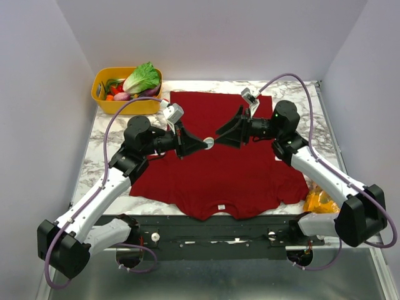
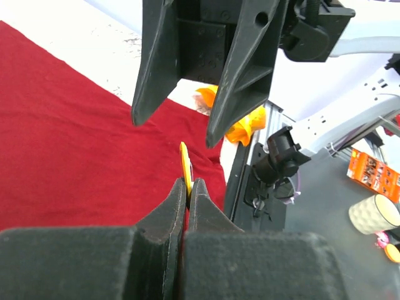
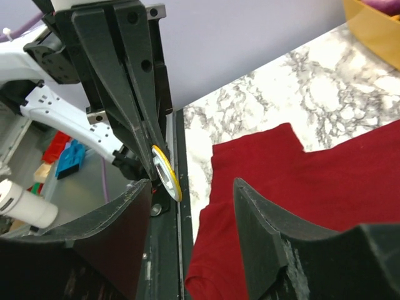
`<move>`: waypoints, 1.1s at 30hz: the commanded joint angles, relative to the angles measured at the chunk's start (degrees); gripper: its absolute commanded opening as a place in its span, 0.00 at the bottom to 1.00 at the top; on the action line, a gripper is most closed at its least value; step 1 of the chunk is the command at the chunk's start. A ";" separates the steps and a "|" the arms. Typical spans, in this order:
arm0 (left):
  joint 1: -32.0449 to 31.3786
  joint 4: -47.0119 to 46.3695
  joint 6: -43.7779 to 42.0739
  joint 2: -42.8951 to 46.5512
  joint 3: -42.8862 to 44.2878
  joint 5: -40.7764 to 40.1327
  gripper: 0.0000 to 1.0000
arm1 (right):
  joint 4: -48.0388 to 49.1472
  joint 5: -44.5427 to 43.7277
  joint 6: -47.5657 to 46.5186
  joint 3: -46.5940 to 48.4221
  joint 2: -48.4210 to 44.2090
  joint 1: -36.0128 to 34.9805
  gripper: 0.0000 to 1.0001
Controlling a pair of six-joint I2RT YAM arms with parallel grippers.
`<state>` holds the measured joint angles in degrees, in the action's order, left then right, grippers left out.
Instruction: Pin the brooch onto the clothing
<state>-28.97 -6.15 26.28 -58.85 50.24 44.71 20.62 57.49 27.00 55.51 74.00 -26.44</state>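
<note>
Pinching the brooch (image 2: pixel 185 165) by its lower edge, the left end effector (image 2: pixel 189 189) has its two fingers clenched together, and the small golden-yellow disc stands upright and edge-on past their tips in the left wrist view. From the top camera the brooch (image 1: pixel 209 142) shows as a pale spot right at the tip of the left end effector (image 1: pixel 202 144), over the middle of the clothing (image 1: pixel 231 178), a dark red T-shirt spread flat on the marble surface (image 1: pixel 94 147). The right end effector (image 1: pixel 221 139) faces it from the other side with its fingers spread wide and gripping nothing. In the left wrist view the right end effector (image 2: pixel 178 130) hangs just beyond the brooch, the disc sitting in line with the gap between the two black fingers but just short of their tips. The right wrist view shows the brooch (image 3: pixel 166 172) with its pale face and yellow rim, held at the tip of the left end effector (image 3: pixel 156 159) and lying close to one finger of the right end effector (image 3: pixel 194 187), off the middle of the gap; whether it touches that finger cannot be told. The clothing (image 3: pixel 300 181) lies below and to the side there.
</note>
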 commanded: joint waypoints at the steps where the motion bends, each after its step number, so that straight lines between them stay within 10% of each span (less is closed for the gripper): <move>1: 0.23 -1.93 1.49 0.23 1.09 3.02 0.00 | 2.23 3.41 -0.02 0.57 1.24 -1.07 0.61; 12: -0.03 -2.20 2.28 -0.83 1.53 5.56 0.00 | 6.70 5.17 3.22 1.10 4.05 -2.39 0.43; 18: -0.03 0.43 0.70 -1.00 2.50 5.31 0.00 | 10.75 5.52 6.13 1.01 5.10 -2.83 0.01; 26: 0.93 3.08 -1.41 3.82 1.10 -4.62 0.75 | 9.61 -3.34 6.39 -1.79 1.51 -2.83 0.01; 33: 2.43 -1.48 1.31 5.06 -1.11 -4.28 0.84 | 14.71 -12.93 9.82 -7.51 -4.03 -2.83 0.01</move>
<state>-27.31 -4.45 26.20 -54.50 50.74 41.15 30.65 52.47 34.59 50.98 73.58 -28.99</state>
